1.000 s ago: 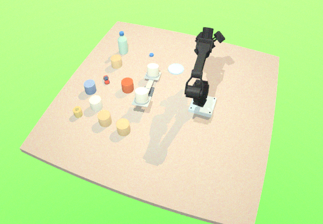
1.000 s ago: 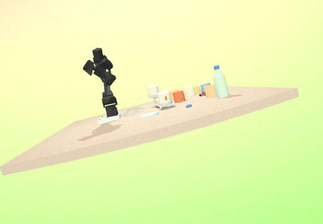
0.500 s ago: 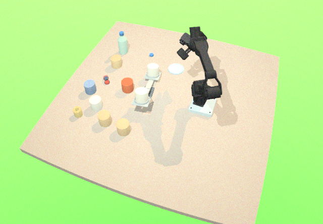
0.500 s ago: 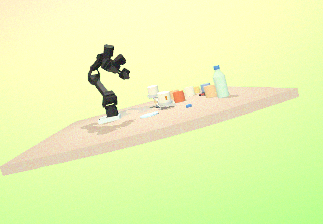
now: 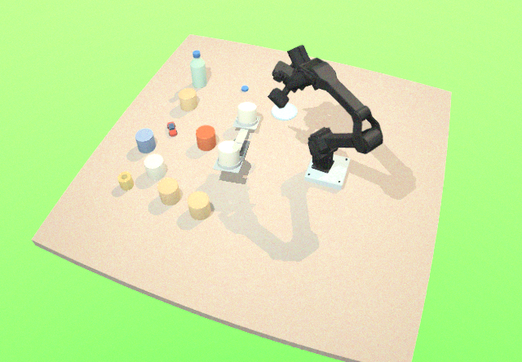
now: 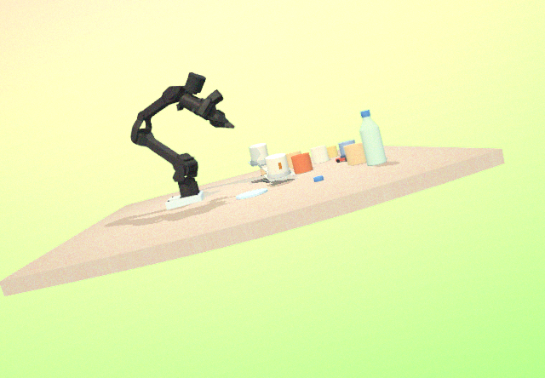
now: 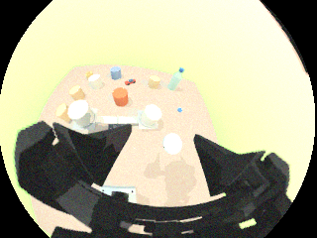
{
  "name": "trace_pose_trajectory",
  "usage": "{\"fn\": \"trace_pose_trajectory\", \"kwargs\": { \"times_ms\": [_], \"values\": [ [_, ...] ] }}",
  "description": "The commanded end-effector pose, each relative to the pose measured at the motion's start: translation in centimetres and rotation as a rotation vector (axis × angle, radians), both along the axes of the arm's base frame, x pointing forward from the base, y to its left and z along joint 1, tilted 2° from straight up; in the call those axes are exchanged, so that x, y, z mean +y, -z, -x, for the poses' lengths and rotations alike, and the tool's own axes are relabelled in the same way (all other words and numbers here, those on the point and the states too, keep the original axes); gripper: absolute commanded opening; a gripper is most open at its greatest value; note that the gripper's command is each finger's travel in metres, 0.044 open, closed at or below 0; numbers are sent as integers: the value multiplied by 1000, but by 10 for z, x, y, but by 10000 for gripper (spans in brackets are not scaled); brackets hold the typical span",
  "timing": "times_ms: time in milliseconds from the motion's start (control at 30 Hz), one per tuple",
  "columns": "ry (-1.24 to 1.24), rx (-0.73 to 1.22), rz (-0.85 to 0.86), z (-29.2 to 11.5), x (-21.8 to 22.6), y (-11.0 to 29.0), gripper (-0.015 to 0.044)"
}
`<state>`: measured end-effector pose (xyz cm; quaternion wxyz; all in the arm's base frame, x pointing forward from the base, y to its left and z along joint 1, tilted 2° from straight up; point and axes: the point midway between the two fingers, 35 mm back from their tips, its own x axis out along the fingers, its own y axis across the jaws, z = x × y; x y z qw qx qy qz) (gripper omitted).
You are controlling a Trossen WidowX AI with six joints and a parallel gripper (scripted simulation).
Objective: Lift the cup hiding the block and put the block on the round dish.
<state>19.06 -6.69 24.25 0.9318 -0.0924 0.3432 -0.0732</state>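
Observation:
Two cream cups stand on the ends of a small balance (image 5: 241, 142) (image 7: 122, 119). The far cup (image 5: 247, 112) (image 6: 277, 165) (image 7: 153, 114) is the one closer to the pale round dish (image 5: 284, 112) (image 6: 251, 194) (image 7: 173, 143). The near cup (image 5: 228, 152) (image 6: 258, 151) (image 7: 81, 113) sits on the end that looks raised above its shadow. No block shows. My gripper (image 5: 279, 92) (image 6: 226, 123) (image 7: 164, 133) is open and empty. It hangs high above the dish's near edge, to the right of the far cup and pointing down toward the cups.
An orange cylinder (image 5: 205, 137) stands just left of the balance. A bottle (image 5: 197, 72), a blue cap (image 5: 244, 88), a small toy car (image 5: 171, 128) and several tan, blue and white cylinders lie further left. The arm's base (image 5: 328, 173) is to the right.

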Motion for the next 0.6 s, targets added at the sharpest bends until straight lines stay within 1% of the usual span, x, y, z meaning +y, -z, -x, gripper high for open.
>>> {"fn": "trace_pose_trajectory", "kwargs": {
  "times_ms": [0,267,433,567],
  "values": [
    [-104,1,-64,-2,29,-4,440],
    [-321,52,-194,8,86,-5,440],
    [-334,60,-208,9,90,-5,440],
    [-252,105,-272,0,86,-5,440]
  ]
}}
